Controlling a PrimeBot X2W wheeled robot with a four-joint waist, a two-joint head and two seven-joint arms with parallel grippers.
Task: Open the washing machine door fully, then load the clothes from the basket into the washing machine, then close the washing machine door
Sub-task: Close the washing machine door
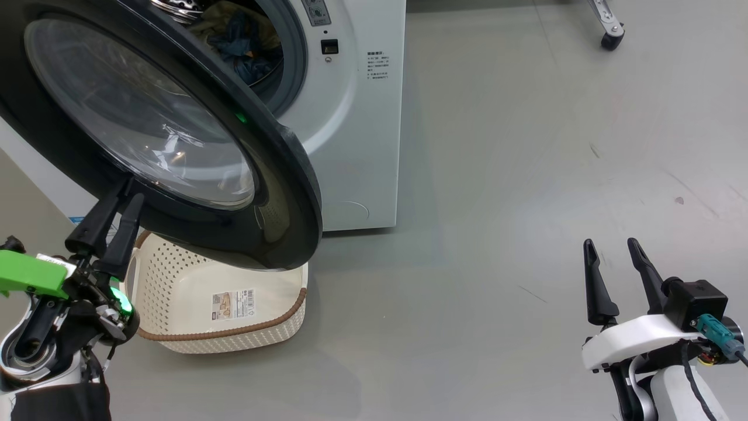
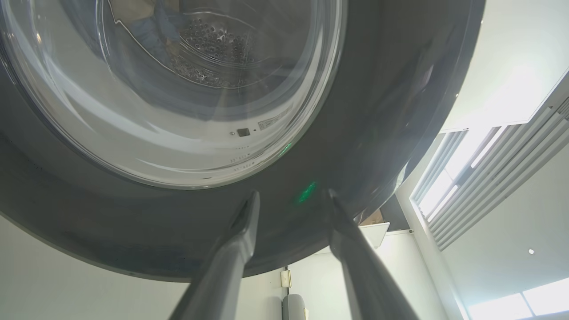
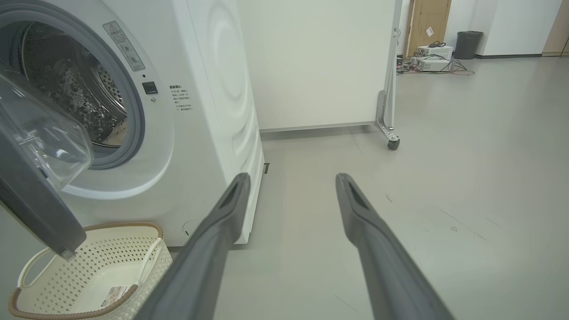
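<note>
The basket (image 1: 263,336) sits on the floor (image 1: 526,175) below the door (image 1: 140,117), and its sticker (image 1: 234,304) is laid bare. Blue and beige clothes (image 1: 239,41) are seen inside the drum (image 3: 75,98). Loading is therefore judged done, and closing the door is taken as the step in hand.

The door is swung partway out from the washer (image 1: 356,117), with its free edge hanging over the basket. The left hand (image 1: 127,199) is held at the lower black ring on the door's outer face. Its fingers are parted partway and nothing is gripped between them. Whether the tips touch the ring cannot be told. The right hand (image 1: 611,242) is spread wide and empty, over bare floor well apart from the washer.

A steady push on the ring toward the washer is called for next, carried through until the latch catches. The fingers should be kept flat on the glossy face so that they are not slid off its curve.

The hinge side of the door is cut off at the edge of the head view, and the latch on the door cannot be made out. Much of the drum and gasket is hidden behind the door. So it cannot be told whether any cloth lies across the opening where it would be pinched. The back of the basket is covered by the door as well.
</note>
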